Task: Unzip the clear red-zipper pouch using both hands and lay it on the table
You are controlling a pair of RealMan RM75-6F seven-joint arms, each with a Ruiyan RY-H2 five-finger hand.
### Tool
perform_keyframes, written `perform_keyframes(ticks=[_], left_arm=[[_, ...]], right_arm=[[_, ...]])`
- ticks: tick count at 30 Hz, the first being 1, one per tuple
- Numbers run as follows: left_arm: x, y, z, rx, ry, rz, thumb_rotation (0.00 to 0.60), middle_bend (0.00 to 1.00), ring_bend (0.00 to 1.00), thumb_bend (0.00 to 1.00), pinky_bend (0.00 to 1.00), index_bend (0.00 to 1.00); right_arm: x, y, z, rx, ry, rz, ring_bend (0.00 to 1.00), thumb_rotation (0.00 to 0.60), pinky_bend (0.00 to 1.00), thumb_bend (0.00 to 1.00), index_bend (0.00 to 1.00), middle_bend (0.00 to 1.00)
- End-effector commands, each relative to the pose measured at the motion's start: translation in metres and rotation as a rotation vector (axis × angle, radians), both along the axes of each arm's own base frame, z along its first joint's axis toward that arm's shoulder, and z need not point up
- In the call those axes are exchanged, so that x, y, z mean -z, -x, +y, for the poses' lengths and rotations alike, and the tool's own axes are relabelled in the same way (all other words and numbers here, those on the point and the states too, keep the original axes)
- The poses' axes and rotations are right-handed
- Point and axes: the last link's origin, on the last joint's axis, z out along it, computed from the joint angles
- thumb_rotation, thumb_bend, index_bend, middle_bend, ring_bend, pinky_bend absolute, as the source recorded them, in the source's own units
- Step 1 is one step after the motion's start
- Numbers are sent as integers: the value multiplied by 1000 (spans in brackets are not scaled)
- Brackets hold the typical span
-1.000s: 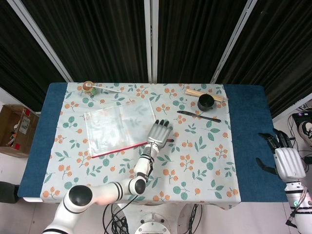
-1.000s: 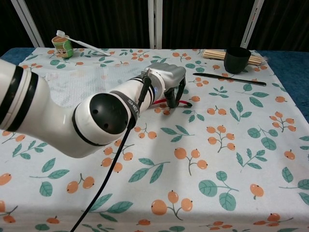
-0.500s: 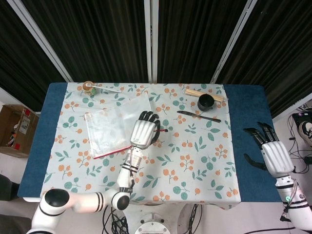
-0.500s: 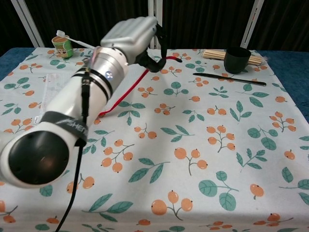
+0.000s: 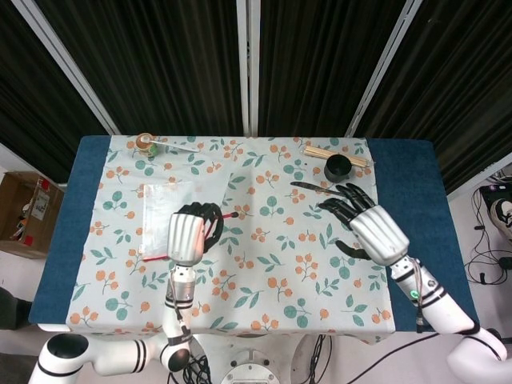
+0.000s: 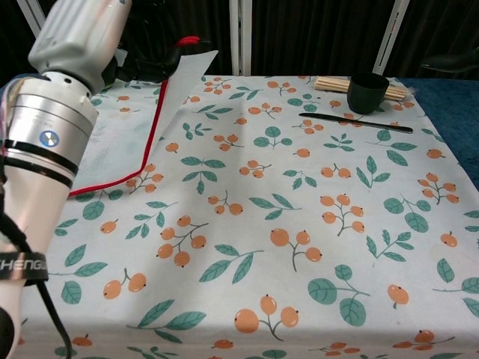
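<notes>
The clear pouch (image 5: 164, 210) lies on the left part of the table, and its red zipper edge (image 6: 153, 120) rises steeply off the cloth. My left hand (image 5: 192, 232) grips the raised zipper end (image 5: 227, 214), fingers curled around it; in the chest view this hand (image 6: 78, 34) is high at the upper left, with the pouch corner (image 6: 193, 66) hanging from it. My right hand (image 5: 372, 230) hovers over the right half of the table with its fingers spread and holds nothing. It is well apart from the pouch.
A black cup (image 5: 337, 167) and a bundle of wooden sticks (image 5: 320, 151) stand at the back right, with a black utensil (image 5: 308, 186) just in front of them, near my right fingertips. A small cup with a spoon (image 5: 145, 143) sits at the back left.
My left hand has lifted the pouch's zipper end higher and drawn it left and toward me. My right hand has swung in from beyond the right table edge to above the cloth.
</notes>
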Motion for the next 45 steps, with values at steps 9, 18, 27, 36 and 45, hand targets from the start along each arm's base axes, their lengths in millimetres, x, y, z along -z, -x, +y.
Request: perform_keyframes(ticks=[9, 18, 27, 36, 45], left_arm=[[-5, 6, -17, 19, -44, -26, 600, 774, 720, 442, 764, 725], [-10, 9, -24, 26, -31, -63, 600, 773, 720, 440, 763, 726], [-13, 11, -22, 19, -22, -75, 600, 770, 717, 440, 762, 726], [-14, 13, -21, 14, -23, -75, 600, 768, 716, 440, 762, 726], [-14, 19, -21, -7, -17, -99, 600, 767, 716, 440, 762, 730]], right_arm=[[61, -104, -52, -113, -160, 21, 0, 600, 42, 179, 191, 164], [109, -144, -82, -83, -253, -18, 0, 600, 43, 235, 299, 163], [138, -169, -87, -84, -321, -80, 0, 600, 43, 279, 337, 170], [151, -178, -88, -90, -351, -101, 7, 600, 43, 316, 443, 201], [154, -184, -95, -86, -328, -146, 85, 600, 79, 461, 739, 343]])
